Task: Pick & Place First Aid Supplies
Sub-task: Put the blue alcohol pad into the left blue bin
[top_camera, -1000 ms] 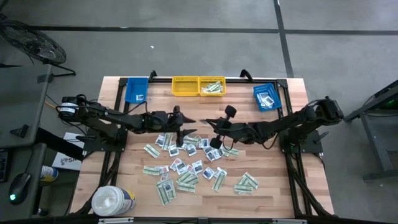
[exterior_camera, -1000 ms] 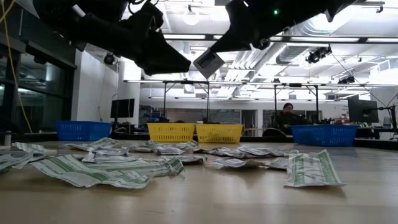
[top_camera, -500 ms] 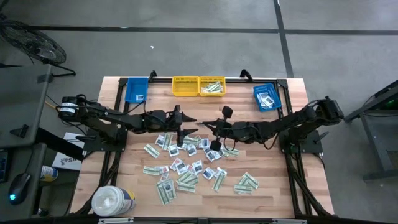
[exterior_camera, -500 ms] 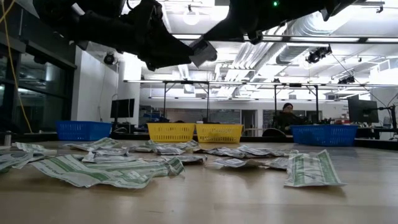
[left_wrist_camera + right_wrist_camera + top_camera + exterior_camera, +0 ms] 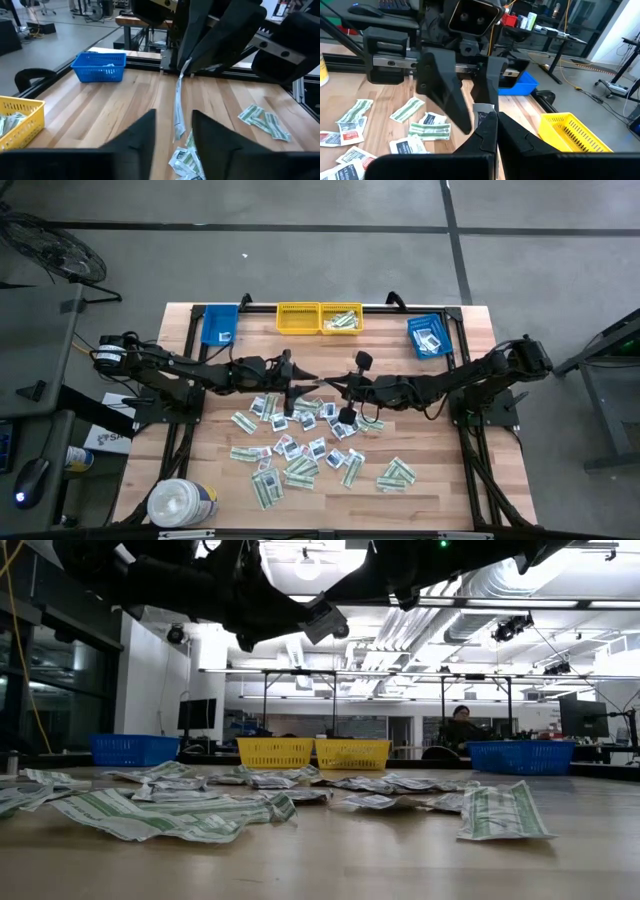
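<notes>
Above table (image 5: 440,480), packet (image 5: 178,112) between fingers (image 5: 142,137)

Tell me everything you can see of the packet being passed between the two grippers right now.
The packet is a small, flat, thin paper piece, pale with a darker printed face, held in the air above the scattered packets mid-table. It hangs edge-on in the left wrist view. The right gripper is shut on one edge. The left gripper brackets its other end with fingers apart; contact there cannot be confirmed. It touches nothing on the table.

Robotics lab, workbenches (image 5: 330,705), monitors (image 5: 585,718), exposed ceiling ducts (image 5: 500,585)
</notes>
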